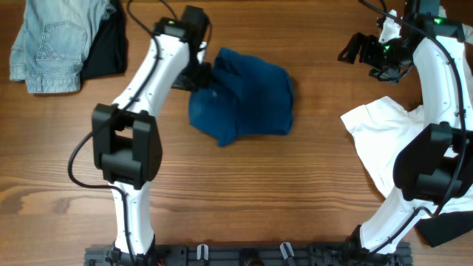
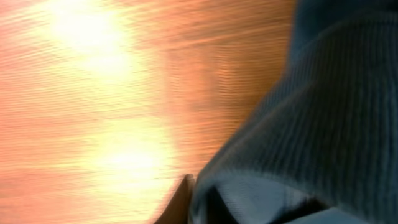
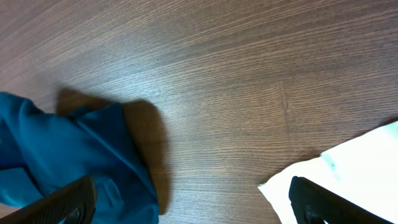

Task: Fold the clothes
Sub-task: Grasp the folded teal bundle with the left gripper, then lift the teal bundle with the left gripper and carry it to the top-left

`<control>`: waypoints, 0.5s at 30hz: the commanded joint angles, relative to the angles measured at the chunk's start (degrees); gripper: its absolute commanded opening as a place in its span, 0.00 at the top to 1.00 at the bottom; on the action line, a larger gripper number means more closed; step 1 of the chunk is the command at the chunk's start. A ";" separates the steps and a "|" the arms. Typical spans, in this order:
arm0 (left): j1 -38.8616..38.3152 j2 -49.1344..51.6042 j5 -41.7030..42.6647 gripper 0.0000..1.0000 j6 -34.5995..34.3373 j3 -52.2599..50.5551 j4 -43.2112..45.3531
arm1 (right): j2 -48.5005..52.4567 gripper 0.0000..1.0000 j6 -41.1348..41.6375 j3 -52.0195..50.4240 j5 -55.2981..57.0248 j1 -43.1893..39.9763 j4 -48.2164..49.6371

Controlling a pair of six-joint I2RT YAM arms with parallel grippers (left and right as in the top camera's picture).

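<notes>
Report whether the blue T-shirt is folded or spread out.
Neither: the blue T-shirt lies bunched in a rumpled heap, its layers overlapping unevenly. The left end effector is at its edge.

No writing, label, brand, number or sign can be read in any view. The dark blue T-shirt [image 1: 247,100], the white shirt [image 1: 377,137] and the pale denim piece [image 1: 48,44] show plain cloth only. The left wrist view is too blurred to tell.
</notes>
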 commanded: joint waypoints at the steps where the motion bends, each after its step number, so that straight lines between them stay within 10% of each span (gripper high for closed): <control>1: 3.32 0.04 -2.67 0.20 4.79 1.05 0.87 | -1.73 0.01 -1.01 -0.48 0.79 0.24 0.13; 3: 4.22 0.02 -2.34 0.01 4.63 1.05 1.03 | -1.73 0.01 -1.01 -0.48 0.79 0.24 0.17; 15: 3.96 0.15 24.44 0.00 10.86 -1.53 4.96 | -1.73 0.01 -1.05 -0.48 0.79 0.35 0.00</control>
